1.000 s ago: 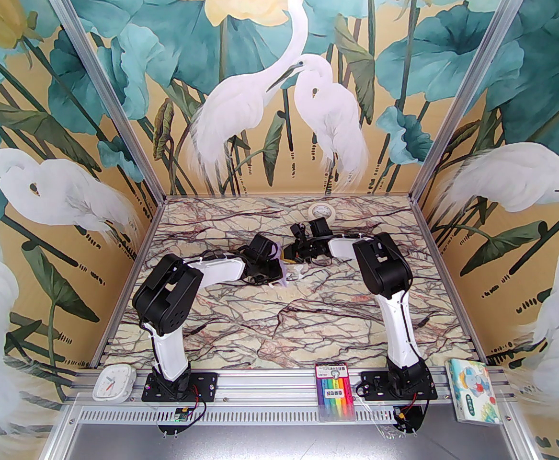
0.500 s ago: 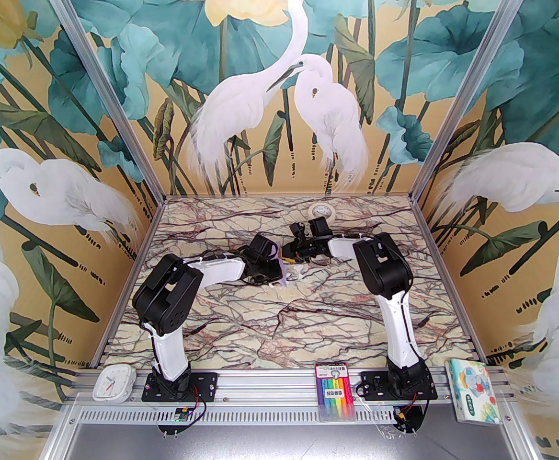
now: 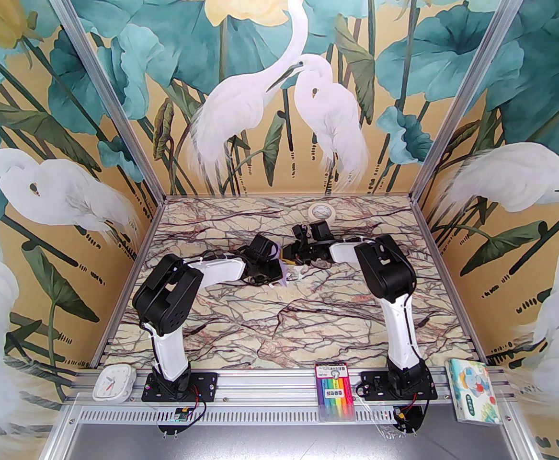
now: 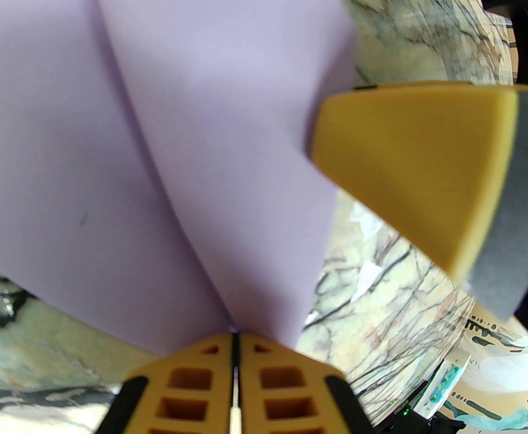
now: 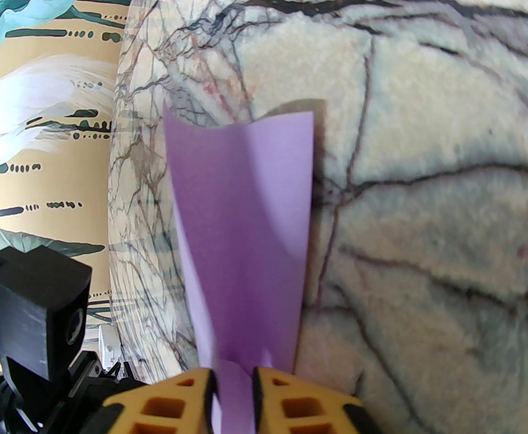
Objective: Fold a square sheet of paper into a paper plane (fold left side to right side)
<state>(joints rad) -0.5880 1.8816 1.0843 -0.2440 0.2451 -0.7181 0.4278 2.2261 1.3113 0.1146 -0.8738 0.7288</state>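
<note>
The lavender paper sheet (image 4: 164,143), folded with a centre crease, is held up off the marble table (image 3: 279,314) at mid-table between both arms. My left gripper (image 4: 235,339) is shut on its near tip. In the right wrist view the paper (image 5: 245,206) rises as a narrow curved strip from my right gripper (image 5: 232,391), whose jaws stand narrowly apart with the paper loose between them. One yellow finger (image 4: 408,170) of the right gripper shows beside the sheet's right edge. From above, the left gripper (image 3: 279,269) and right gripper (image 3: 290,257) meet, with a sliver of paper (image 3: 284,276) showing.
A white tape roll (image 3: 321,211) lies at the back of the table. On the front rail sit a small white clock (image 3: 113,383), a marker pack (image 3: 335,391) and a colourful tissue pack (image 3: 474,397). Painted walls close in three sides.
The right arm has shifted slightly, its elbow a little lower and further right. The left arm has stayed put, still holding the paper.
</note>
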